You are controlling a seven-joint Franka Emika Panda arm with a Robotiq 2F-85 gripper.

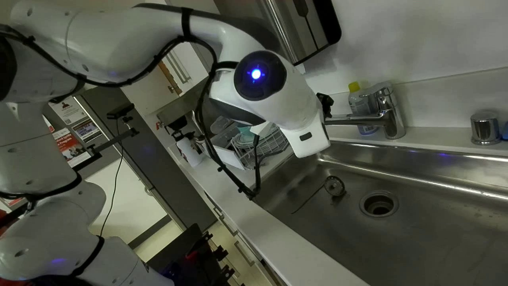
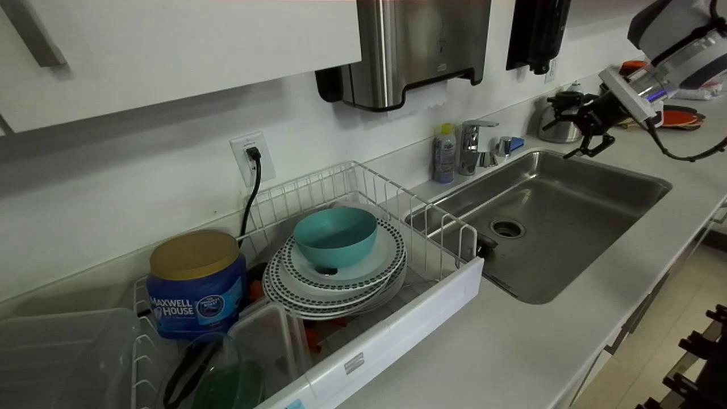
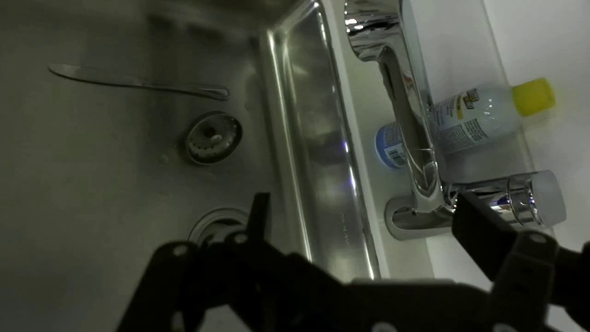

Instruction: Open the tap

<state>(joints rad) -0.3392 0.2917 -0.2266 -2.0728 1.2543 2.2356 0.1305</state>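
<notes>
The tap is shiny chrome with a straight spout and lever; it stands behind the sink in both exterior views (image 1: 392, 117) (image 2: 469, 149). In the wrist view its spout and body (image 3: 412, 152) fill the upper right. My gripper (image 2: 572, 127) is open and empty, raised above the sink's far end in an exterior view, apart from the tap. It is mostly hidden behind the wrist in an exterior view (image 1: 326, 103). In the wrist view the fingers of the gripper (image 3: 364, 205) are wide apart; the right finger overlaps part of the tap body in the picture.
A yellow-capped bottle (image 1: 359, 104) stands beside the tap. A small round metal fitting (image 1: 485, 128) sits farther along the ledge. A knife (image 3: 138, 84) and a strainer (image 3: 214, 138) lie in the sink (image 2: 568, 221). A dispenser (image 2: 426, 51) hangs above; a dish rack (image 2: 392, 341) stands beside the sink.
</notes>
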